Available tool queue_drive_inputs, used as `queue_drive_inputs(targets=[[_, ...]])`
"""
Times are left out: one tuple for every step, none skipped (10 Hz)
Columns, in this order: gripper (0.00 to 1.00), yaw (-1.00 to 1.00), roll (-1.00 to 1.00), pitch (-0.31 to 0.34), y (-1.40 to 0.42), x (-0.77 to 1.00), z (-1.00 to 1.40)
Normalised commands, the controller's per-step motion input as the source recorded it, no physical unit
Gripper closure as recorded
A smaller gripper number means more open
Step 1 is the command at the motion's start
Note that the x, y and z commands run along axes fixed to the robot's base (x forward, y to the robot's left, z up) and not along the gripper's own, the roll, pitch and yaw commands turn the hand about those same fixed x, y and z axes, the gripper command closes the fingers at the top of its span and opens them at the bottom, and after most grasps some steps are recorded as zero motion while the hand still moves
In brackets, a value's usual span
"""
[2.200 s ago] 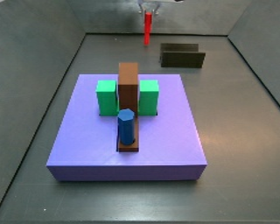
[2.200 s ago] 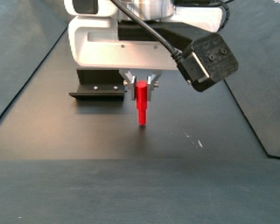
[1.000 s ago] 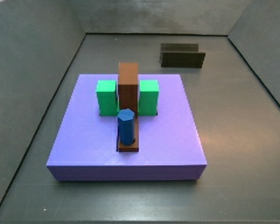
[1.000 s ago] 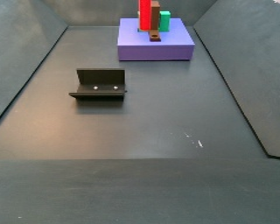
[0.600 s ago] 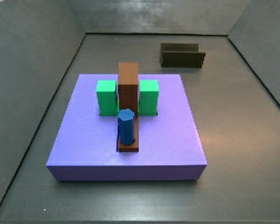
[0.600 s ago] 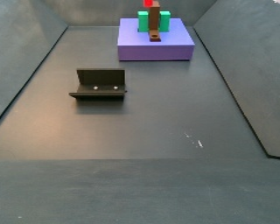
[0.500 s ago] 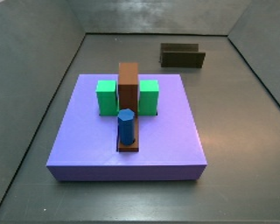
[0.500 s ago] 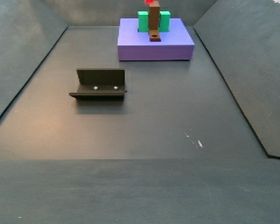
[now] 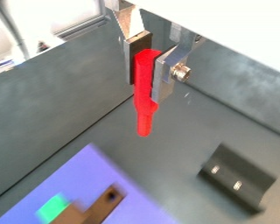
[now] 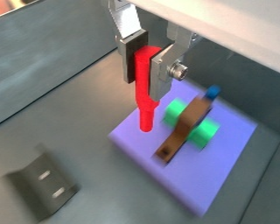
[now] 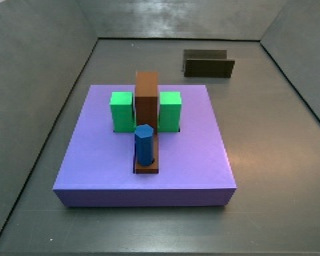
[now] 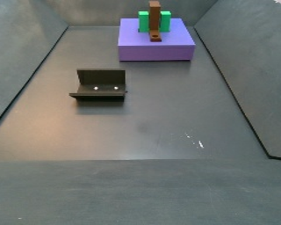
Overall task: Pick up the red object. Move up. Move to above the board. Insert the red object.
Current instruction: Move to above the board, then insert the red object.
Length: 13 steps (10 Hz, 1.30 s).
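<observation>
The gripper (image 10: 149,63) clasps the thin red stick (image 10: 143,87), high above the wide purple platform (image 10: 213,179). Below it the long brown slab (image 10: 184,131) lies between green blocks (image 10: 205,133); the fixture (image 10: 43,185) sits well apart.

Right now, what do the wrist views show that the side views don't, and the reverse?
Only the wrist views show the tool, high over the floor, its fingers shut on the red object, which hangs straight down; neither appears in the side views. Only a side view shows the blue peg full length, standing upright at the board's near end. Both kinds share the board, green blocks, purple platform and fixture.
</observation>
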Motion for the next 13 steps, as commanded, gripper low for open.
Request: queue_drive_inputs(targets=[[1.0, 0.01, 0.01, 0.026, -1.4, -0.16, 0.17], [1.0, 0.0, 0.01, 0.052, -0.94, -0.08, 0.13], [1.0, 0.0, 0.0, 0.071, -0.68, -0.04, 0.1], [1.0, 0.01, 0.0, 0.101, -0.36, 0.01, 0.06], [1.0, 0.01, 0.01, 0.112, -0.2, 0.04, 0.04], [1.0, 0.0, 0.0, 0.0, 0.14, 0.0, -0.15], [1.0, 0.0, 0.07, 0.0, 0.45, 0.0, -0.44], [1.0, 0.0, 0.11, -0.033, 0.54, -0.15, -0.61], [1.0, 0.0, 0.09, -0.069, 0.53, -0.19, -0.71], [1.0, 0.0, 0.1, -0.139, 0.28, -0.21, -0.93], [1.0, 0.01, 0.08, -0.106, 0.03, -0.16, -1.0], [1.0, 0.0, 0.03, -0.11, 0.0, -0.09, -1.0], [1.0, 0.0, 0.0, -0.129, 0.0, -0.07, -1.0]])
